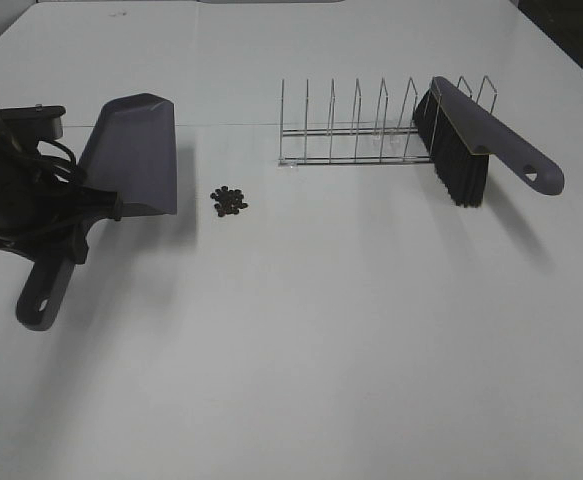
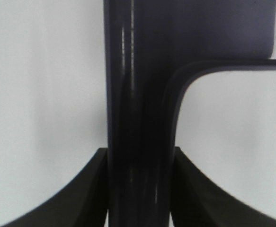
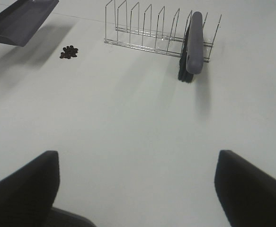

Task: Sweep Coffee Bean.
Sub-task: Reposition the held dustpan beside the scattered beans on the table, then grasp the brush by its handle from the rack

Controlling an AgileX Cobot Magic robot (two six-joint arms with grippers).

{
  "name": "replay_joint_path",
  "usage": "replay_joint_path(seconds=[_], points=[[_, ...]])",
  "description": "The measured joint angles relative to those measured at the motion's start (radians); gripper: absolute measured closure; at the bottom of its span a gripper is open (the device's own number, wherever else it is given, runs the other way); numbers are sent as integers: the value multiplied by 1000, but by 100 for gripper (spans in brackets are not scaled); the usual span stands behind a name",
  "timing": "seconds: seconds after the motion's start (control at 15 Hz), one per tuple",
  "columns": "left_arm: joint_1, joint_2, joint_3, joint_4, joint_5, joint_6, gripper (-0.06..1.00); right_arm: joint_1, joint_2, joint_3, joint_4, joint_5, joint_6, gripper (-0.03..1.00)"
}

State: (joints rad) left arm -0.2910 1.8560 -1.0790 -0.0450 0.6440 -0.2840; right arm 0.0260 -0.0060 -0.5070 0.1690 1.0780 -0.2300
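A small pile of dark coffee beans (image 1: 229, 200) lies on the white table; it also shows in the right wrist view (image 3: 69, 52). A grey dustpan (image 1: 134, 154) hangs a little above the table just left of the beans, its blade edge facing them. My left gripper (image 1: 71, 225) is shut on the dustpan's handle (image 2: 138, 142). A grey brush with black bristles (image 1: 471, 145) leans in the right end of a wire rack (image 1: 361, 130). My right gripper (image 3: 138, 184) is open and empty, well short of the brush (image 3: 193, 47), and is out of the high view.
The wire rack (image 3: 147, 28) stands behind and to the right of the beans. The white table (image 1: 321, 350) stretches toward the front. Its far edge runs along the back, with a dark area past the back right corner.
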Motion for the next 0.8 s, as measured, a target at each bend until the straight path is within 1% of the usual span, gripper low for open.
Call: replay_joint_path(seconds=[0.2,0.27,0.33,0.47,0.6,0.67,0.8], points=[[0,0,0,1,7,0,62,0,33,0,-7,-3,22,21],[0,0,0,1,9,0,62,0,80,-6,-13,-22,30,21],[0,0,0,1,9,0,62,0,131,-15,-13,-78,31,21],[0,0,0,2,9,0,62,0,260,-19,5,-240,32,21],[0,0,0,6,9,0,62,0,414,-24,34,-375,31,21],[0,0,0,11,9,0,62,0,511,-38,45,-418,24,21],[0,0,0,12,8,0,62,0,711,-111,52,-451,-16,21]])
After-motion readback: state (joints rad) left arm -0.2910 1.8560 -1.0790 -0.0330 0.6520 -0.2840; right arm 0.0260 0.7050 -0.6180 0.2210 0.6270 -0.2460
